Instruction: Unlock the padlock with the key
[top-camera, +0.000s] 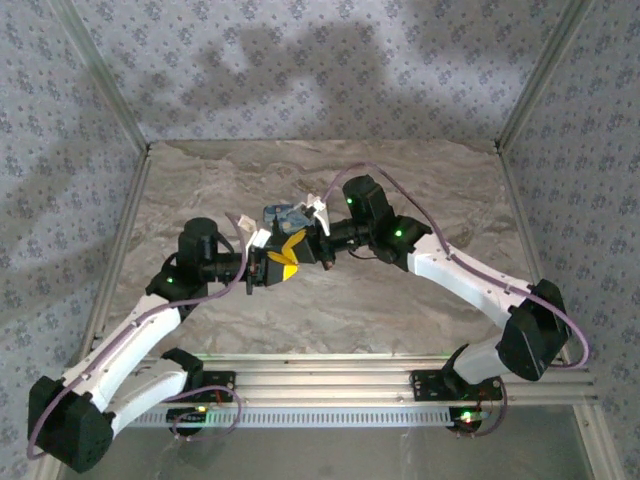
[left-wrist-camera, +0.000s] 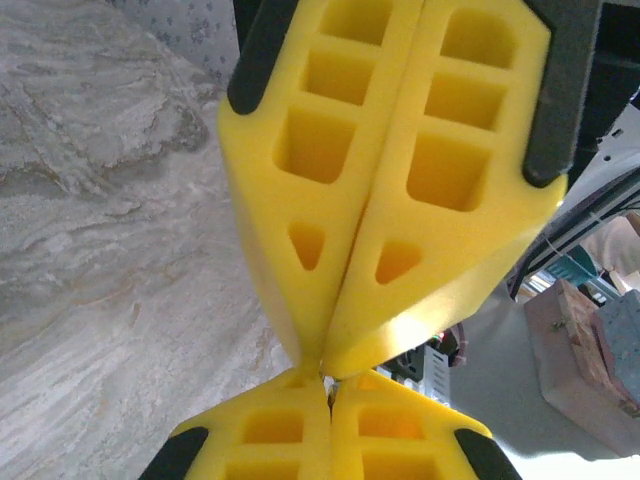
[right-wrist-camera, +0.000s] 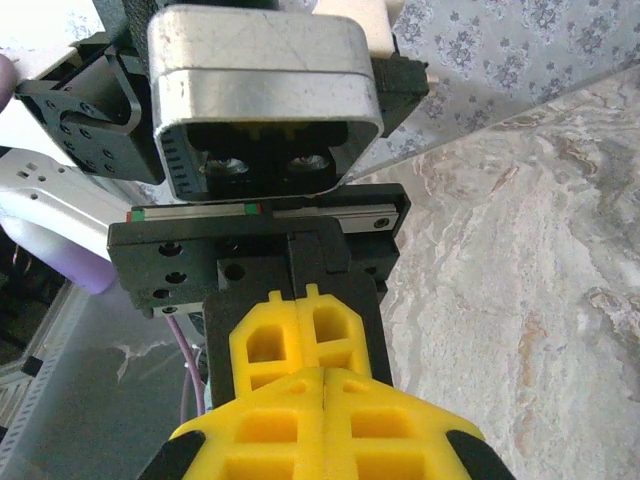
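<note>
Two arms meet tip to tip over the middle of the marbled counter, the left reaching in from the left side and the right from the right.

Left hand: closed. In the left wrist view its yellow foam fingers lie pressed together along their full length, with only a thin seam between them. Whether anything small is pinched at the tips cannot be determined.

Right hand: closed. Its yellow fingers are likewise pressed flat against each other in the right wrist view. Its tips sit directly against the tips of the left hand, nose to nose.

The right wrist view also shows the left arm's silver camera housing on the black body behind the left hand's fingers.

Padlock: cannot be made out; the top view shows a flat, patterned blue thing just on the far side of the two joined hands, close against them. Whether it rests on the counter or is carried by a hand cannot be told from these views.
</note>
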